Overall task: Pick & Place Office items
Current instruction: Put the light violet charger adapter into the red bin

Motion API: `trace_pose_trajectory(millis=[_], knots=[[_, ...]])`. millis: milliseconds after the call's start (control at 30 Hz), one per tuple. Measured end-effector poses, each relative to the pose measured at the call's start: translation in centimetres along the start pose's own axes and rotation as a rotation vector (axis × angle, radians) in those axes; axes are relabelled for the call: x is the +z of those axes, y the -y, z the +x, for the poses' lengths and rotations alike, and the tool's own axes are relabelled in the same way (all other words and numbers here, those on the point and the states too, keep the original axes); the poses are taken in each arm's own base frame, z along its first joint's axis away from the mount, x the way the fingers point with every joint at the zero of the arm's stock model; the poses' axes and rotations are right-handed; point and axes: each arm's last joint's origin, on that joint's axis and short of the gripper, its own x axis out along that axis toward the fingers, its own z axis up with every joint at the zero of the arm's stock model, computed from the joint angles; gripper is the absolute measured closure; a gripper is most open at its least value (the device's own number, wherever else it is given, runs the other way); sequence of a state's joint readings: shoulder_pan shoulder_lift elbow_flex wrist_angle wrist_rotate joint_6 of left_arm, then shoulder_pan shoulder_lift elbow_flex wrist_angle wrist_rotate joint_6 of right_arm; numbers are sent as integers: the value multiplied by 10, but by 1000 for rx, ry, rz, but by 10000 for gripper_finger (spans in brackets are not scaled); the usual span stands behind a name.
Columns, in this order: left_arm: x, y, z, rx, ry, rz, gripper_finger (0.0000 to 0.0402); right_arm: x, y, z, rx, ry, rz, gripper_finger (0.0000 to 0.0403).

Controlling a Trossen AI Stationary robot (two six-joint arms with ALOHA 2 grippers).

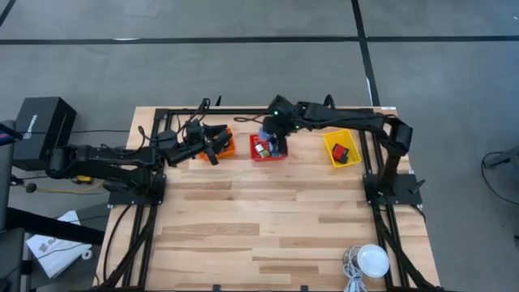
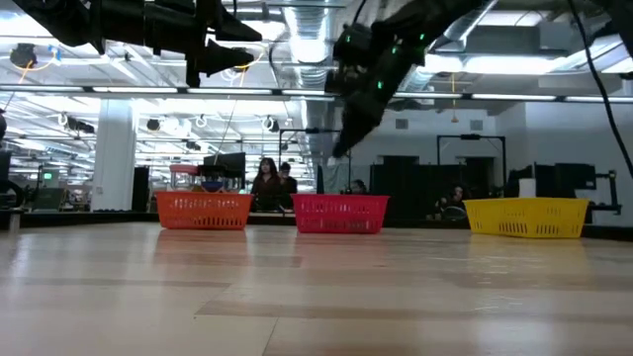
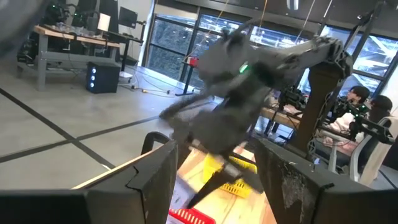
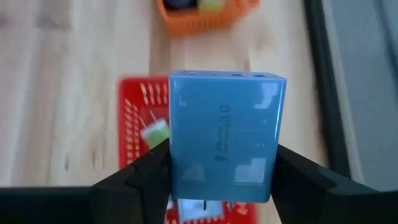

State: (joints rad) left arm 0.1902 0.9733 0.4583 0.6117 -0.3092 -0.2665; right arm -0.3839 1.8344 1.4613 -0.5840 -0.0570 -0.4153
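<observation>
- Blue block point(image 4: 227, 137): pinched upright between the two dark fingers of the right gripper point(image 4: 224, 171), printed face toward the wrist camera, prongs pointing down; held clear of everything, directly above the red basket point(image 4: 140, 134).
- Red basket: set at the middle of the desk's far edge, already containing several small items; judged the intended drop point, hence the block held centred over it.
- Right gripper point(image 1: 274, 134): reaches in from the right side along the far edge; release judged the next action.
- Left gripper point(image 1: 212, 146): fingers spread, nothing between them; parked over the orange basket point(image 1: 222, 146), left of the red one, apparently waiting.
- Yellow basket point(image 1: 342, 149): toward the far right corner, holding a red and a dark item.
- White dome point(image 1: 373, 260): near right corner, well apart from the work.
</observation>
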Motion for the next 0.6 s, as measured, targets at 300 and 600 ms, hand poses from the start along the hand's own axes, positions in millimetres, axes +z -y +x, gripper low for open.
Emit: trace_pose_trajectory(millis=[300, 600], knots=[[0, 0, 0, 0, 0, 0, 192, -16, -11, 54, 61, -128, 52, 187], [0, 0, 0, -1, 4, -2, 192, -8, -28, 58, 76, -126, -107, 160]])
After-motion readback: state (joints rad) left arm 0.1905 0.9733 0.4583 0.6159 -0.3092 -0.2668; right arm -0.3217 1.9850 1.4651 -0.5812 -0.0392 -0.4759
